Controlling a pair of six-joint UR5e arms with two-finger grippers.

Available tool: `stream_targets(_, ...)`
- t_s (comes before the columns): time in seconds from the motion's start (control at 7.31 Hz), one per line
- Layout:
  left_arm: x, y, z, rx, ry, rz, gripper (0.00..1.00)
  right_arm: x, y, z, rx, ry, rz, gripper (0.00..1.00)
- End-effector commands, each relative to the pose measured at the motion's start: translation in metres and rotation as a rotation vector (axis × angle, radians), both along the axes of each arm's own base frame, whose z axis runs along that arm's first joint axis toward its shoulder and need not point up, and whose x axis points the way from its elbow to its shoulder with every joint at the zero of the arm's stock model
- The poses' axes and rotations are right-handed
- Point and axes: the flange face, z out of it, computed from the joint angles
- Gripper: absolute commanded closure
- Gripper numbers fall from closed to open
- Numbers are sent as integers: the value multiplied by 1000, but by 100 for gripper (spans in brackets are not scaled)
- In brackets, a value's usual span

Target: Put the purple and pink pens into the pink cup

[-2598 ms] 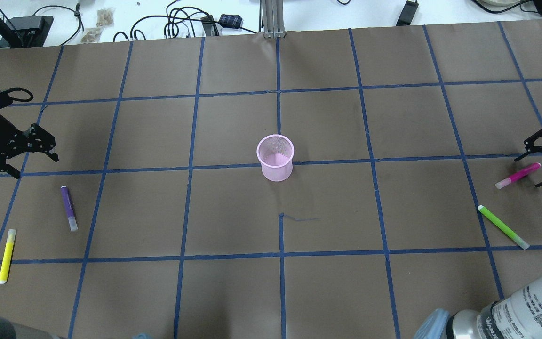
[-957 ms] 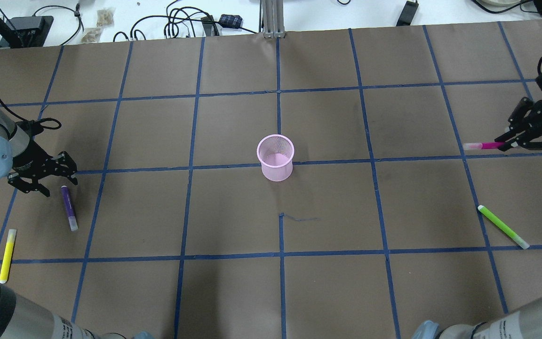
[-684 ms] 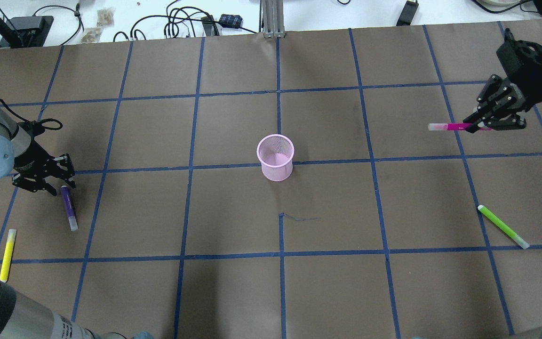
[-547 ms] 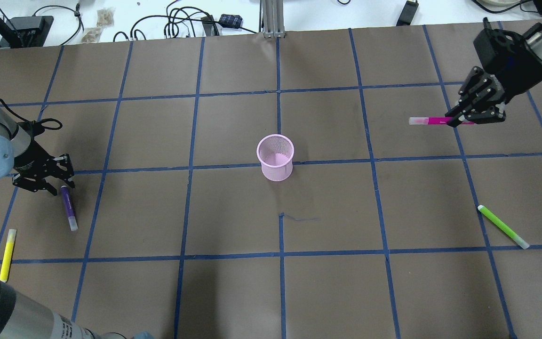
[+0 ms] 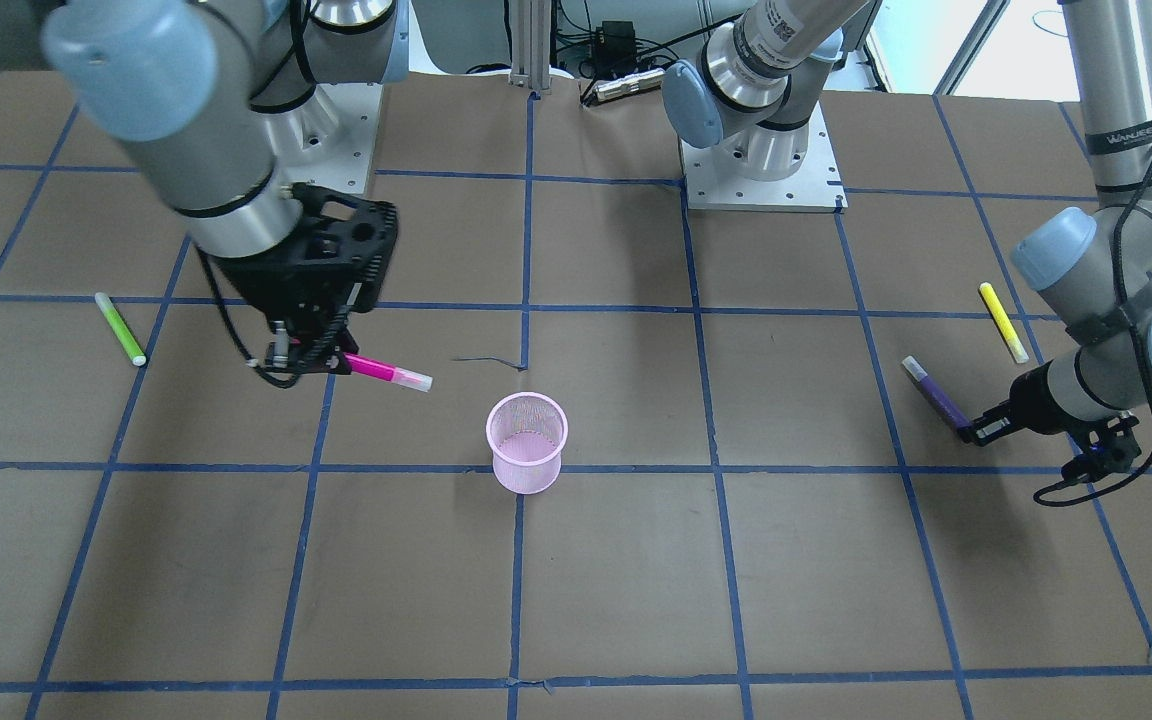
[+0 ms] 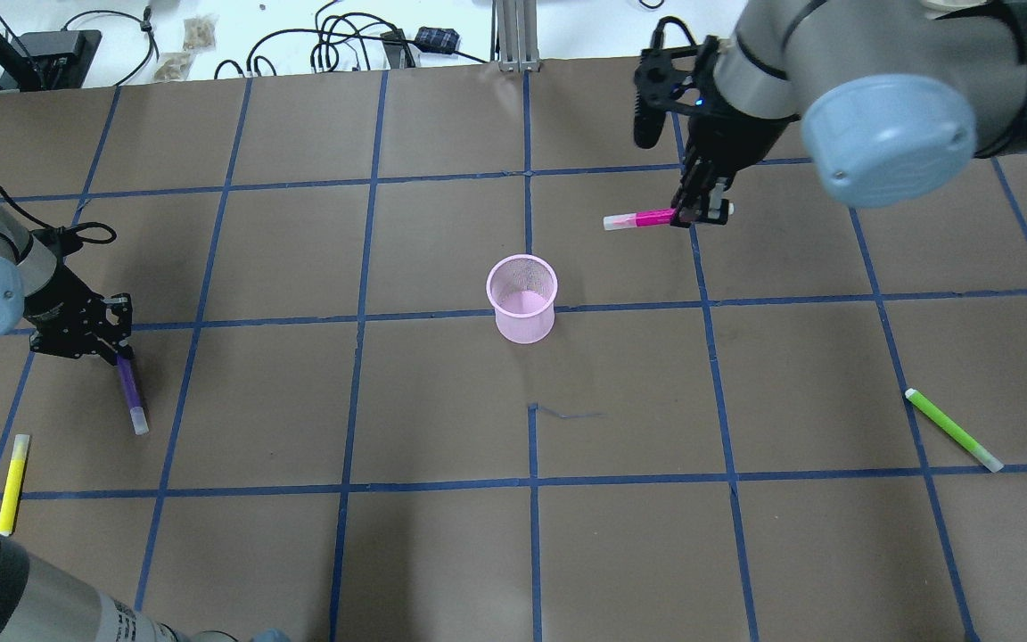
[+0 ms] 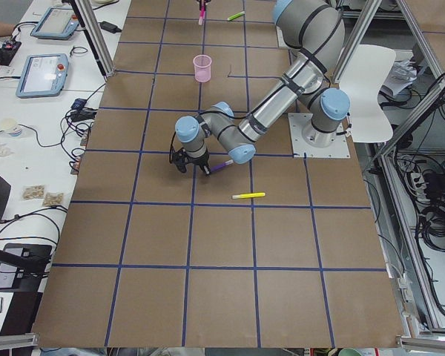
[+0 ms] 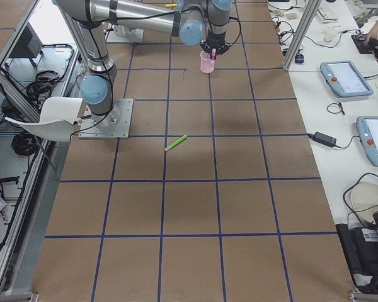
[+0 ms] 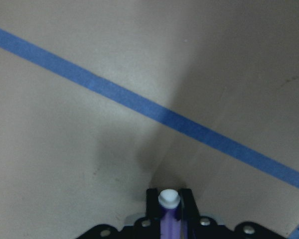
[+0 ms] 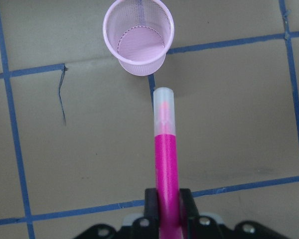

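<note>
Carriage of the slim magenta plastic pen (image 6: pixel 643 218) has advanced: the right end effector (image 6: pixel 699 212), gripping it, is now near the pink mesh cup (image 6: pixel 522 299), at its 2 o'clock. Far at 9 o'clock, the left end effector (image 6: pixel 119 352) has closed on the short purple marker pen (image 6: pixel 132 397), which lies on the brown worktop (image 6: pixel 442 401); both insertions remain

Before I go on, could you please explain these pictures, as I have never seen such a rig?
Two robot arms, each with a two-finger gripper, work at a table marked with a blue grid. Two pictures look down from above, two from the table's ends, two from wrist cameras. The right gripper holds a pink pen in the air near the cup. The left gripper is closed on a purple pen down at the table. A green pen and a yellow pen lie loose.
</note>
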Motion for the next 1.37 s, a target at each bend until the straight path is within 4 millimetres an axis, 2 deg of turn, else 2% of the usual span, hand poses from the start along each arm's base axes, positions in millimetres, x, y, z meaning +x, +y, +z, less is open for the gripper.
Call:
stream_targets(0.0,-1,-18,41,-67,-46,-15,100,102,7,-33,-83,200,38,84)
stream_targets(0.14,-4,-28,68,-112,-78,-29,100,131,8,-39,-109,278,76,84)
stream_targets(0.27,-19,-37,95,-148,-104,-59,100,154,13,-56,-123,376,123,83)
stream_targets(0.41,-25,-36,114,-171,-117,-69,100,175,21,-77,-147,524,199,83)
stream_targets(0.55,-30,-35,121,-178,-113,-72,100,186,22,-92,-154,602,250,83)
stream_targets(0.68,-43,-40,137,-200,-124,-87,100,192,21,-93,-159,597,252,83)
stream_targets(0.82,-62,-44,153,-205,-125,-96,100,196,20,-104,-146,604,260,81)
stream_targets(0.96,-77,-49,169,-231,-139,-111,100,197,19,-108,-135,595,268,62)
stream_targets(1.09,-88,-50,177,-246,-142,-123,100,200,21,-109,-125,558,268,39)
stream_targets(1.23,-91,-49,179,-246,-139,-124,100,200,20,-109,-126,559,269,0)
